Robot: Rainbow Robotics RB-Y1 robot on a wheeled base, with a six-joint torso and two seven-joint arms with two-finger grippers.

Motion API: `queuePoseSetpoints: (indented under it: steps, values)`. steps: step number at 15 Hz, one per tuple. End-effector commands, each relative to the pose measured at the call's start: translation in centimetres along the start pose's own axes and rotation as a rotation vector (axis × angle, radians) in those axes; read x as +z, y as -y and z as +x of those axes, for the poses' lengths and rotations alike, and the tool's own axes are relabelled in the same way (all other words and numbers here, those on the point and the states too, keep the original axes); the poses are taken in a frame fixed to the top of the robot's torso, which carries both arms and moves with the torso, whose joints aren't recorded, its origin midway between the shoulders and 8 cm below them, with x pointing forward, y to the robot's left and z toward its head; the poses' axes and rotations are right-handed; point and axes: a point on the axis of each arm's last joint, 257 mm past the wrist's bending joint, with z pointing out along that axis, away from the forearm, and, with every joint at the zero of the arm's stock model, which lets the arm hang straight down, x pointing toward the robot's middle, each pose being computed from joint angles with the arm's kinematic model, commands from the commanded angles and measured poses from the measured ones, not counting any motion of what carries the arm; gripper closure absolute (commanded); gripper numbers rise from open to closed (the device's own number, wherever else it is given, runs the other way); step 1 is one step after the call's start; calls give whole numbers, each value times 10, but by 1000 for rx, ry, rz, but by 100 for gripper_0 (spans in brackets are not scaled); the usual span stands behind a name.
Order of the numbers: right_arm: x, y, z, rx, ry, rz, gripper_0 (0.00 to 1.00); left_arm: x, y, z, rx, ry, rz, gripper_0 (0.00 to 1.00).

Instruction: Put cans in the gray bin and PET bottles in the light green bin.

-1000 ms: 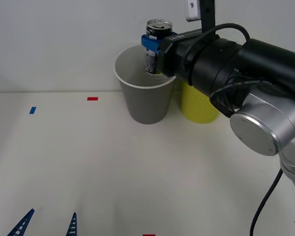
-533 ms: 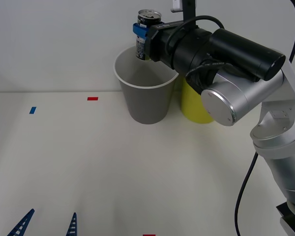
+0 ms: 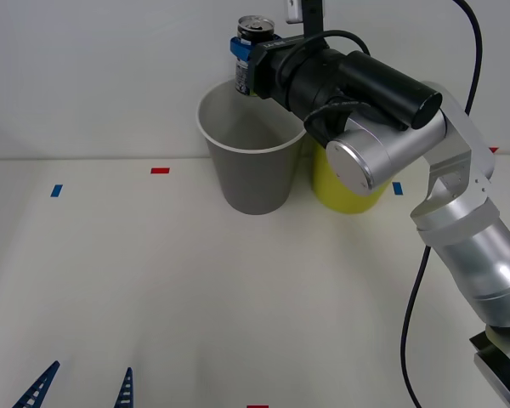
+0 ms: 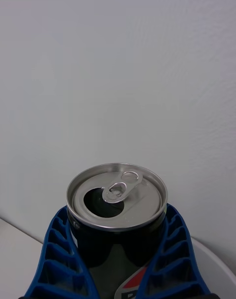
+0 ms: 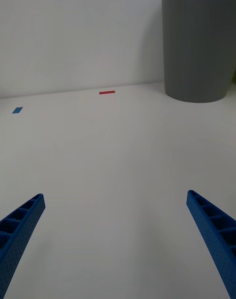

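Right gripper (image 3: 245, 65), top centre of the frame, has its blue fingers (image 4: 54, 259) clamped around the can (image 3: 253, 53), upright above the gray bin (image 3: 253, 161); light green bin (image 3: 344, 187) alongside. Left gripper (image 3: 83, 387) waits bottom left, fingers spread wide.

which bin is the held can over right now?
The gray bin: the right gripper holds the can above its rim; the light green bin stands alongside.

You have one can (image 3: 254, 47), one gray bin (image 3: 253, 161) and one light green bin (image 3: 344, 187) in front of you. On the desk (image 3: 195, 280) you can count two blue tape marks (image 3: 56, 190) and three red ones (image 3: 160, 171).
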Motion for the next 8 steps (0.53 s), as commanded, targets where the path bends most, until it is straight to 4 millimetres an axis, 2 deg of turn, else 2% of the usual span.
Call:
queuePoseSetpoints:
  steps: [1, 6, 7, 8]
  values:
    - [10, 7, 7, -10, -14, 21, 100, 0, 0, 0, 0, 0, 0, 0]
    - [10, 7, 7, -8, -12, 23, 100, 0, 0, 0, 0, 0, 0, 0]
    - [11, 8, 6, -16, -10, 28, 66, 0, 0, 0, 0, 0, 0, 0]
    - [11, 7, 5, -16, -7, 29, 0, 0, 0, 0, 0, 0, 0, 0]
